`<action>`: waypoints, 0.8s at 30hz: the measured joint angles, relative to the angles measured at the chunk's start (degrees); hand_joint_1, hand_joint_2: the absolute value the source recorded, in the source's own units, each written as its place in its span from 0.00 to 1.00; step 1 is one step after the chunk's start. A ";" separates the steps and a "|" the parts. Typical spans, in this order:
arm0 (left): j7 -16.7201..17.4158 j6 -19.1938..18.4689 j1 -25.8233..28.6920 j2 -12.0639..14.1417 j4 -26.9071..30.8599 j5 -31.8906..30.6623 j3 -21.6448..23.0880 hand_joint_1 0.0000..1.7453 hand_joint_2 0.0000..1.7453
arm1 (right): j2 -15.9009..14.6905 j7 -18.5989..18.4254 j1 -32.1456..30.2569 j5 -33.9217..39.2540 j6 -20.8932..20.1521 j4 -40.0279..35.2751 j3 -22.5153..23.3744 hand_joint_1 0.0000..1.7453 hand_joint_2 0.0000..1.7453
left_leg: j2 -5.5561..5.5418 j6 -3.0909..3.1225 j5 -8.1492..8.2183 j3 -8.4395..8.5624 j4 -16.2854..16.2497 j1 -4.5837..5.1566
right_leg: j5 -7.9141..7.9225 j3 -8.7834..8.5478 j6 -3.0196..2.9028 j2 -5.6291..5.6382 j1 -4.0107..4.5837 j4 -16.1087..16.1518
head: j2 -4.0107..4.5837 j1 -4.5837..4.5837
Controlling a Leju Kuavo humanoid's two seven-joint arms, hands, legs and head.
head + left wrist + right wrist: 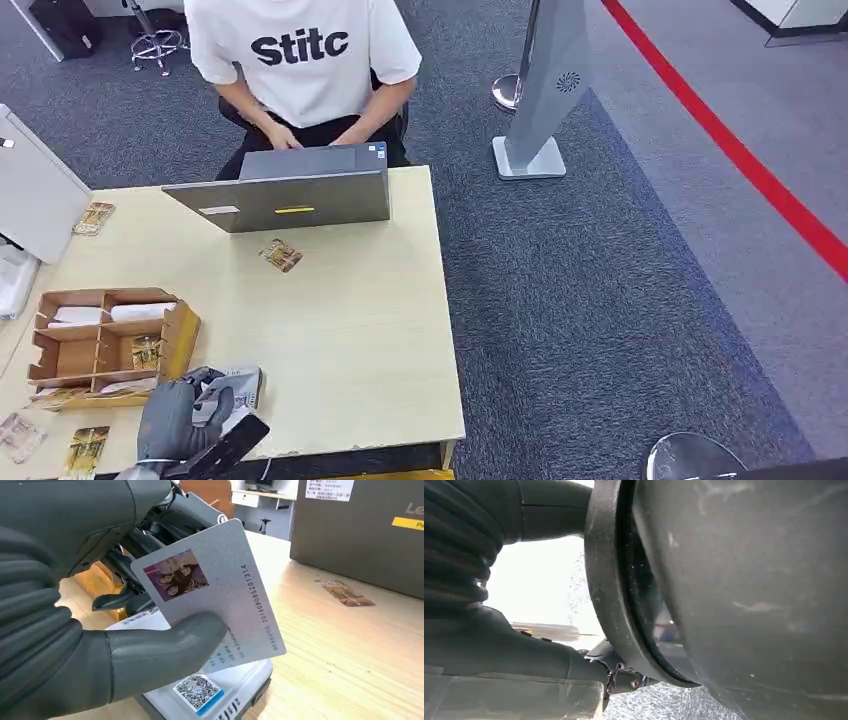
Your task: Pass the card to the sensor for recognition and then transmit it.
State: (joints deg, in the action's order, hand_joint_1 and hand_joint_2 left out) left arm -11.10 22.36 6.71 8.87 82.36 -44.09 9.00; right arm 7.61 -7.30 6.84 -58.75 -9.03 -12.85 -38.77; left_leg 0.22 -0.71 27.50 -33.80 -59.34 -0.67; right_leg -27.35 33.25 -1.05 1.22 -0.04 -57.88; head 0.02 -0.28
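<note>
The card (pixel 215 595) is pale grey-white, with a small colour photo near one corner and a printed number running along one long edge. It is tilted, pinched by the left hand (pixel 75 630), thumb pressed on its face. It hangs just above the sensor (pixel 220 690), a white box with a QR label, sitting near the surface's (pixel 380 330) front edge.

I am seeing the laptop (pixel 290 195) sitting at the table's (pixel 370 330) far edge. The wooden organizer (pixel 105 345) is lying left, the sensor (pixel 220 692) under the card (pixel 215 595).
</note>
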 joint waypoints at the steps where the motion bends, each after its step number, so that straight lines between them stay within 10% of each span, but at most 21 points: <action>1: 0.00 0.02 0.02 0.00 -0.04 0.00 0.00 1.00 1.00 | -0.02 0.09 0.01 -0.07 -0.02 0.00 -0.07 0.00 1.00 | 0.00 0.00 0.00 0.00 0.00 0.00 | 0.00 0.00 0.00 0.00 0.00 0.00 | 0.00 0.00; 24: 0.13 0.59 -0.11 0.09 -0.33 -0.17 0.00 1.00 1.00 | -0.33 0.85 0.25 -1.20 -0.44 -0.02 -1.77 0.00 1.00 | 0.00 0.01 0.01 0.00 0.00 0.00 | -0.01 0.02 0.01 0.02 0.00 0.00 | 0.00 0.00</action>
State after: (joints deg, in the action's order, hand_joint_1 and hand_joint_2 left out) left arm -10.97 22.95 6.60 8.96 82.03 -44.26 9.01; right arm 7.28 -6.45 7.09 -59.95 -9.46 -12.87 -40.54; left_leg 0.23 -0.71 27.51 -33.79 -59.35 -0.67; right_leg -27.36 33.26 -1.04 1.24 -0.04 -57.88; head 0.02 -0.28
